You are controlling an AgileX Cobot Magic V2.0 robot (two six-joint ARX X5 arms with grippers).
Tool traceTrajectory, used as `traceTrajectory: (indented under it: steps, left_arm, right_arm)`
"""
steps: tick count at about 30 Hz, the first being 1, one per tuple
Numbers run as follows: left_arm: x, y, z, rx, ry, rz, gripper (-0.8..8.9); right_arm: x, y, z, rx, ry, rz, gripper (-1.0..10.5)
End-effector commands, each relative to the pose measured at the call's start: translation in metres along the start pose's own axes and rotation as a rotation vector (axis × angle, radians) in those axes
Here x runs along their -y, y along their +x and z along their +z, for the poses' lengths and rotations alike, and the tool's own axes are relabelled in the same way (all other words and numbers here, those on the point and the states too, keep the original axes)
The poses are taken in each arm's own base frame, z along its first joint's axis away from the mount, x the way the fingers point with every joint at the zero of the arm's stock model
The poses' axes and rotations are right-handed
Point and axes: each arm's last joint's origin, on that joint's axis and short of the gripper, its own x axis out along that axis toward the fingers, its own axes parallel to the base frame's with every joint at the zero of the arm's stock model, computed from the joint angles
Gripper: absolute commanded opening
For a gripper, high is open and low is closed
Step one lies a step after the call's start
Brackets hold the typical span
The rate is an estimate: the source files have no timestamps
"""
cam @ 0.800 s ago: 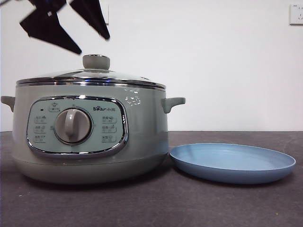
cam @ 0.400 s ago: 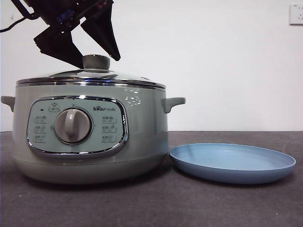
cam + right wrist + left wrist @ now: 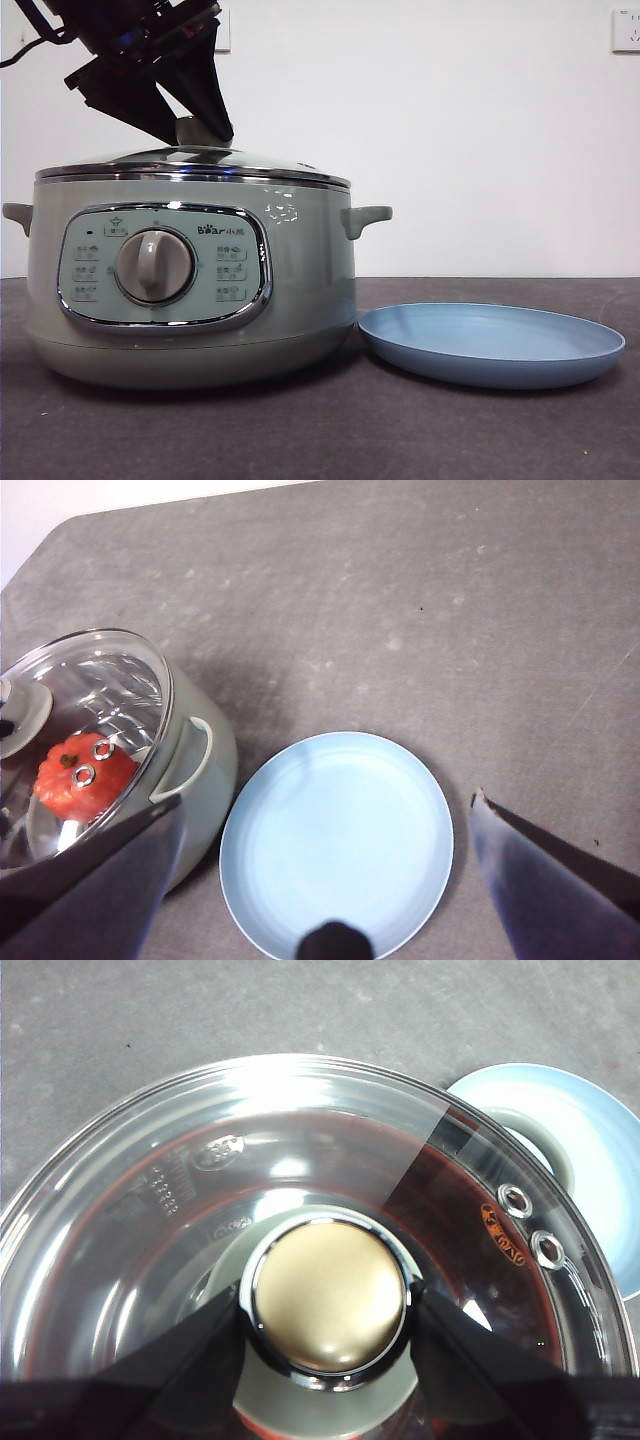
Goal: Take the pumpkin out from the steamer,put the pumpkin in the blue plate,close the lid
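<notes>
On the dark worktop (image 3: 330, 430), the blue plate (image 3: 490, 345) lies empty at the front, just beside the steamer (image 3: 190, 290), whose dial faces the low camera. The lid (image 3: 190, 165) sits closed on the pot, so the first step, lifting it off, is not yet done. Above it the left gripper (image 3: 328, 1312) hangs straight over the knob (image 3: 328, 1295), one black jaw on each side of the chrome ring; the jaws have already closed on the knob. The knob lies squarely between the jaws, so the coming move appears to need only a straight lift. Through the glass, in the right wrist view, the pumpkin (image 3: 82, 778) rests inside the pot on the side toward the plate. The right gripper (image 3: 330, 880) waits high over the plate with its jaws wide apart, the nearer arm for the pumpkin once the lid is off.
</notes>
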Motion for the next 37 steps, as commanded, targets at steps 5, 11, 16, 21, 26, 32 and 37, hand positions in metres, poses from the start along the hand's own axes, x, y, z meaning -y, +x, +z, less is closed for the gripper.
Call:
traceTrajectory:
  steps: [5,11,16,21,26,32,37]
  left_arm:
    - [0.001,-0.006,0.005,0.028,0.023,0.004,-0.09]
    - [0.004,-0.032,0.020,0.127,0.038,0.021,-0.09]
    - [0.008,-0.063,0.029,0.225,0.051,0.041,-0.09]
    - [0.012,-0.100,0.031,0.307,0.055,0.098,-0.09]
    - [0.016,-0.136,0.023,0.372,0.053,0.168,-0.09]
    - [0.019,-0.180,0.005,0.445,0.024,0.330,-0.09]
    - [0.020,-0.209,-0.009,0.494,0.014,0.484,-0.09]
  right_arm:
    - [-0.001,-0.001,0.001,0.004,0.011,0.004,4.7]
    - [-0.001,0.000,0.001,0.002,0.011,0.014,4.7]
    - [-0.003,0.001,0.003,0.006,0.005,0.113,4.7]
    - [-0.009,0.010,0.008,0.014,-0.019,0.244,4.7]
    - [-0.020,0.028,0.012,-0.011,-0.051,0.354,4.7]
    - [-0.047,0.064,0.019,-0.113,-0.100,0.465,4.8]
    - [-0.079,0.094,0.035,-0.194,-0.151,0.550,5.1]
